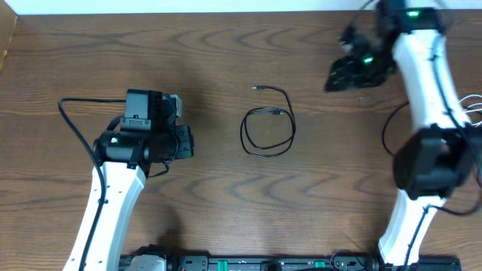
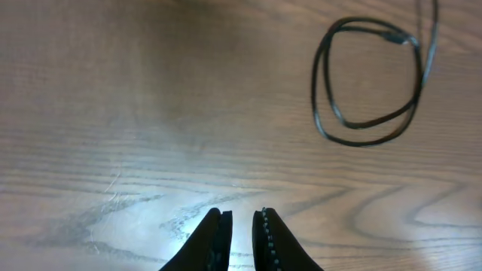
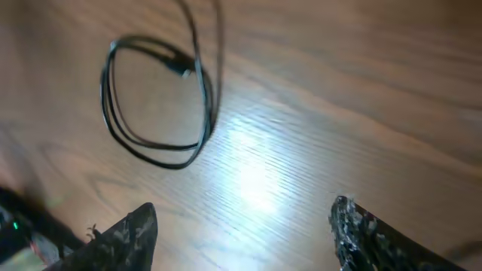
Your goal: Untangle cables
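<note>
in the middle of the table [image 1: 226, 211] lies the black cable [image 1: 267, 129], wound into a loose double loop and flat on the wood. one end leads away from the top of the loop towards the far side and finishes in a small plug [image 1: 256, 88]. a second small plug rests on the upper rim of the loop. nothing touches the cable. the left wrist view has the loop [image 2: 369, 83] at upper right, and the right wrist view has it [image 3: 158, 105] at upper left, blurred.

the left gripper [image 1: 184, 141] sits to the left of the cable, well apart from it. its fingers [image 2: 241, 214] are all but closed, with only a narrow slit between them and nothing in it. the right gripper [image 1: 343, 71] is off to the far right. its jaws [image 3: 245, 207] are spread wide over bare wood and hold nothing.

thin white cord loops [image 1: 473, 105] show at the right edge beside the right arm; i cannot tell what they belong to.
</note>
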`<state>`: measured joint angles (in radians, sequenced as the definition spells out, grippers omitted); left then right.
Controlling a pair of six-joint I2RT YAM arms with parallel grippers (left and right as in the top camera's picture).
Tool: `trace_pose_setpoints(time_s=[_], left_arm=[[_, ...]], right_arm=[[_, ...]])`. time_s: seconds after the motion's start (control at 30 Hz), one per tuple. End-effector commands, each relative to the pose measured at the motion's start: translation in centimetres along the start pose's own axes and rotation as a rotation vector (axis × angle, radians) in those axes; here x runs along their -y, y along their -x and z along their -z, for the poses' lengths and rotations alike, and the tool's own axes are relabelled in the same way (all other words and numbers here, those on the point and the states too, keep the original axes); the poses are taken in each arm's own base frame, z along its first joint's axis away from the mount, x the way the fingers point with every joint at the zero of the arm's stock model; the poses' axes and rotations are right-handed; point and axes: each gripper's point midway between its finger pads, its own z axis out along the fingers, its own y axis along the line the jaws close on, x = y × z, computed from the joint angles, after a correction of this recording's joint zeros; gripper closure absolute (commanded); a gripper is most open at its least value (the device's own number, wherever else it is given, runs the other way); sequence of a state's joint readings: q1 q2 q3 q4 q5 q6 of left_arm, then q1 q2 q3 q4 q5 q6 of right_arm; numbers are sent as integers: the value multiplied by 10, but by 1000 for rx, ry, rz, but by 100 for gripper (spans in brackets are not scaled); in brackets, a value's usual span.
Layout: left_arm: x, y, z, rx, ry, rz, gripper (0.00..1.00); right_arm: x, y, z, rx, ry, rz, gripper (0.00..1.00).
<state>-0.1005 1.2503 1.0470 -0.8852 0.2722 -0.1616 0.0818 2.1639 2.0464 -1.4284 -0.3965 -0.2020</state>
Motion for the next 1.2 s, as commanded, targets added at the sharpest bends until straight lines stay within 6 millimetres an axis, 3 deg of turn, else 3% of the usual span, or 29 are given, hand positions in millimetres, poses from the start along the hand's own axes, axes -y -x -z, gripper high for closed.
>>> trace_pose_setpoints(time_s=[0.0,0.27,0.5,0.63,0.73,0.83,0.97,1.07,1.17], left_arm=[[-8,-5,-9,-36,39,25,84],[-11,-8,-17,-67,46,43,84],[-11,-9,-17,-73,48,44,84],[-11,-10,-17,-78,49,45,84],[-11,-11,-17,-81,50,46,84],[-11,-11,-17,-81,50,46,84],[-11,-11,-17,-81,50,46,84],[-11,-11,-17,-81,50,46,84],[-11,-11,-17,-81,50,46,84]], right_arm=[[-16,-1,-31,-71,29,70,30],[-35,14,-97,-110,38,162,33],[-50,26,-142,-106,39,235,53],[-45,29,-153,-106,-27,218,62],[-43,27,-154,-116,-62,212,82],[-45,19,-148,-145,-60,202,95],[-54,5,-119,-178,-50,197,99],[-72,5,-75,-130,-17,248,99],[-96,15,-15,14,-20,299,99]])
